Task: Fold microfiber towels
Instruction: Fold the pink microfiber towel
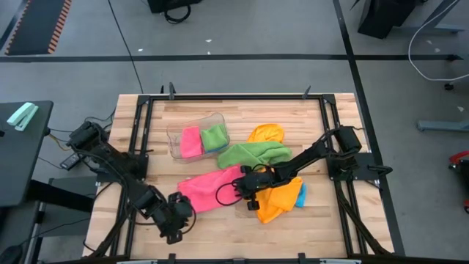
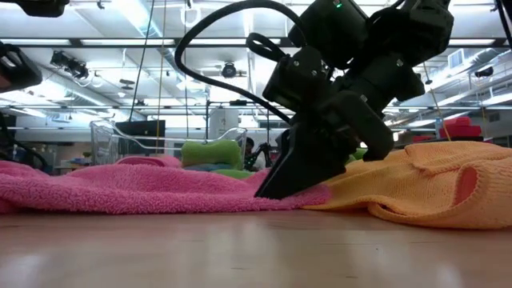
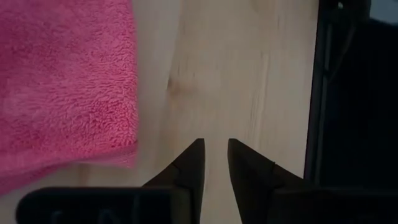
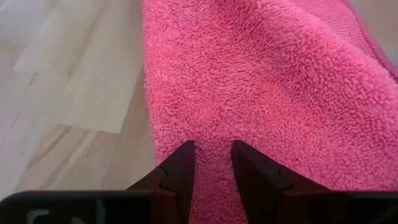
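A pink towel (image 1: 209, 191) lies spread on the wooden table, near the middle. My right gripper (image 1: 245, 189) is down at its right end, part open. An orange towel (image 1: 278, 202) lies crumpled under that arm, with a bit of blue cloth (image 1: 301, 194) beside it. A green towel (image 1: 253, 152) and a second orange towel (image 1: 265, 133) lie farther back. My left gripper (image 3: 216, 152) hovers over bare wood near the front left, just off the pink towel's edge (image 3: 127, 124). Its fingers stand a little apart with nothing between them. My right gripper (image 4: 212, 155) is at the pink towel's right end, close to a corner (image 4: 163, 140), and pink cloth fills the gap between the two fingers. The fingers (image 2: 280, 186) slant down from the table's right side. The towel lies flat on the table ahead of them; how many layers lie between them cannot be seen.
A clear plastic tub (image 1: 176, 143) at the back left holds a folded pink and a folded green towel. A black frame rail (image 1: 139, 147) runs around the tabletop. Bare wood lies along the front edge (image 1: 242, 238).
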`<action>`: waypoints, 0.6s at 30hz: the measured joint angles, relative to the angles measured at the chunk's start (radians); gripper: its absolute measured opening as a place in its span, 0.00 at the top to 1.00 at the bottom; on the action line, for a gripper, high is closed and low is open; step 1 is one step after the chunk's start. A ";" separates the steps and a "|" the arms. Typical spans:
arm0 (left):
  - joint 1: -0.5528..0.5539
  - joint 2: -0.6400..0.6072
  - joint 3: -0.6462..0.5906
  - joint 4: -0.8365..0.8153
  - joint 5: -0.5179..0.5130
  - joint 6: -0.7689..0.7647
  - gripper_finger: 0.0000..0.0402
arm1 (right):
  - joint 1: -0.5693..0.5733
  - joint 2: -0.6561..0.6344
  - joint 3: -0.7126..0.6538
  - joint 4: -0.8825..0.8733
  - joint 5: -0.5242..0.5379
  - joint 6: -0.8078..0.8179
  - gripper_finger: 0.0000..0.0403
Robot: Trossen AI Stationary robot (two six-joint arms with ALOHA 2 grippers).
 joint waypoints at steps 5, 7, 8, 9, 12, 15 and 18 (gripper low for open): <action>-0.017 0.000 0.000 0.017 -0.025 -0.042 0.82 | 0.000 0.001 0.000 0.000 0.027 0.026 0.71; -0.033 0.000 0.000 0.018 -0.067 -0.029 0.81 | 0.000 0.001 0.000 -0.001 0.031 0.033 0.71; -0.041 0.000 0.000 0.018 -0.097 -0.023 0.81 | 0.000 0.001 0.000 -0.001 0.032 0.034 0.71; -0.049 0.000 0.000 0.019 -0.126 -0.021 0.80 | 0.000 0.001 0.000 -0.002 0.033 0.035 0.71; -0.060 0.000 0.000 0.019 -0.204 -0.018 0.78 | 0.000 0.001 0.000 -0.003 0.034 0.040 0.71; -0.059 0.000 0.000 0.036 -0.213 0.029 0.76 | -0.001 0.001 0.000 -0.003 0.035 0.043 0.71; -0.061 0.007 0.022 0.036 -0.233 0.085 0.77 | -0.002 0.001 0.000 -0.004 0.036 0.050 0.71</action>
